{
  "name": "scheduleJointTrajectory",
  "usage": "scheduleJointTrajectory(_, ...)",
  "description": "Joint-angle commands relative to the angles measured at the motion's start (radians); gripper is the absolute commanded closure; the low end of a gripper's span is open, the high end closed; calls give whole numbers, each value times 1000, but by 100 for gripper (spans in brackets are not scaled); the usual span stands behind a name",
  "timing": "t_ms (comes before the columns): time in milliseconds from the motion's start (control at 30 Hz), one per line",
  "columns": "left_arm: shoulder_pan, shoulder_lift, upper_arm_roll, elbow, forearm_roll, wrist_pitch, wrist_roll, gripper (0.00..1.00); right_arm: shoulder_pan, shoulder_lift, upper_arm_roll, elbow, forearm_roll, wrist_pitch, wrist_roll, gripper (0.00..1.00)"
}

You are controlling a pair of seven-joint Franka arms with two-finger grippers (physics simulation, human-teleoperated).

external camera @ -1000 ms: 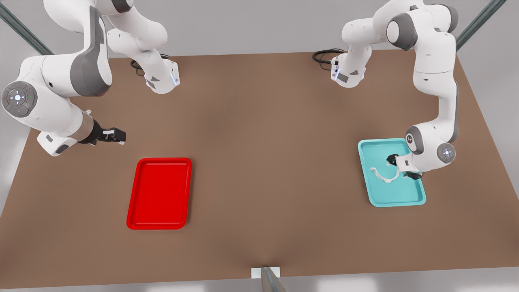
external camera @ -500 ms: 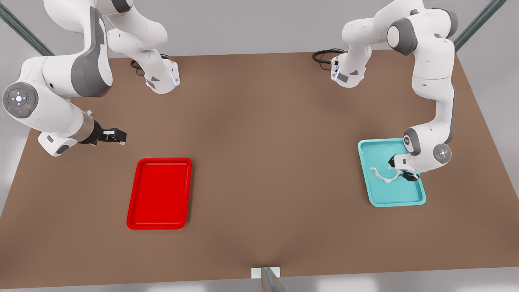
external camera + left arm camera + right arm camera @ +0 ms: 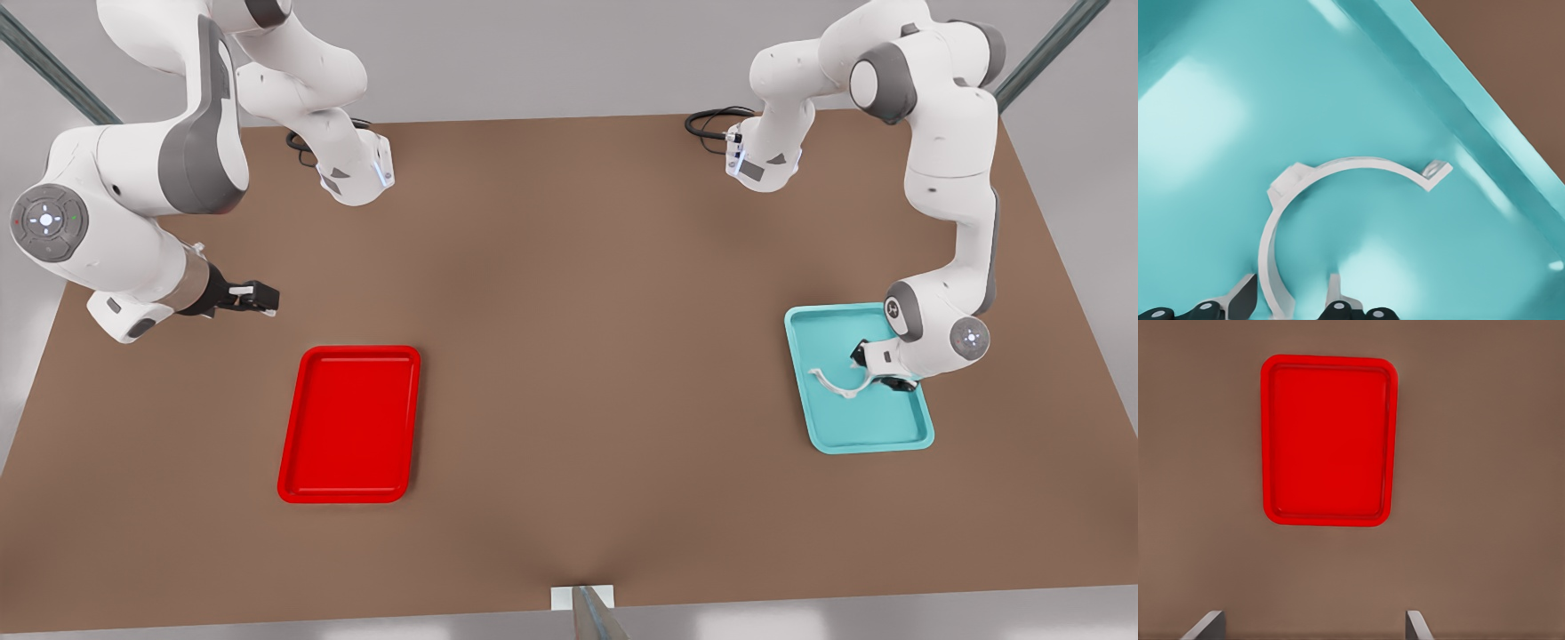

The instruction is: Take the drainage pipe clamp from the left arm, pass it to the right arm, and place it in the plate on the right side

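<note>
front: high, overlooking table (image 3: 569,356) | wrists: downward, trays

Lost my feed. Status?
Left tool open, straddling drainage pipe clamp in teal tray. Right tool open, waiting beyond red plate. Nothing in the way.

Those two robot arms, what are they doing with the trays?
The left gripper is down inside the teal tray, its open fingers on either side of one end of the white drainage pipe clamp, which lies flat on the tray floor. It has not closed on it yet. The right gripper waits, open, above the table near the red plate, which has nothing in it.
</note>
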Motion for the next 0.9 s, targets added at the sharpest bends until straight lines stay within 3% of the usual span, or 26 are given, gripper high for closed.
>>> scheduleJointTrajectory(0, 3, 1, 0, 0, 2, -8, -159, 38, 0, -1, -1, -1, 1, -2, 2, 0)
scheduleJointTrajectory(33, 3, 1, 0, 0, 2, -9, -159, 53, 0, -1, -1, -1, 1, -2, 2, 0)
scheduleJointTrajectory(67, 3, 1, 0, 2, 4, -25, -159, 61, 2, -1, -1, -2, 1, -2, 3, 0)
scheduleJointTrajectory(133, 3, -1, 0, 2, 4, -29, -158, 66, 2, -1, 1, -2, 1, -2, 3, 0)
scheduleJointTrajectory(433, 1, -8, 0, 5, 7, -29, -158, 69, 5, -1, 3, -5, 2, -3, 5, 0)
scheduleJointTrajectory(567, 1, -8, 0, 5, 7, -29, -161, 79, 2, -3, 3, -10, 2, -3, 5, 0)
scheduleJointTrajectory(867, 3, -7, 5, 13, 64, -29, -165, 79, 5, -3, 1, -10, 1, -3, 5, 0)
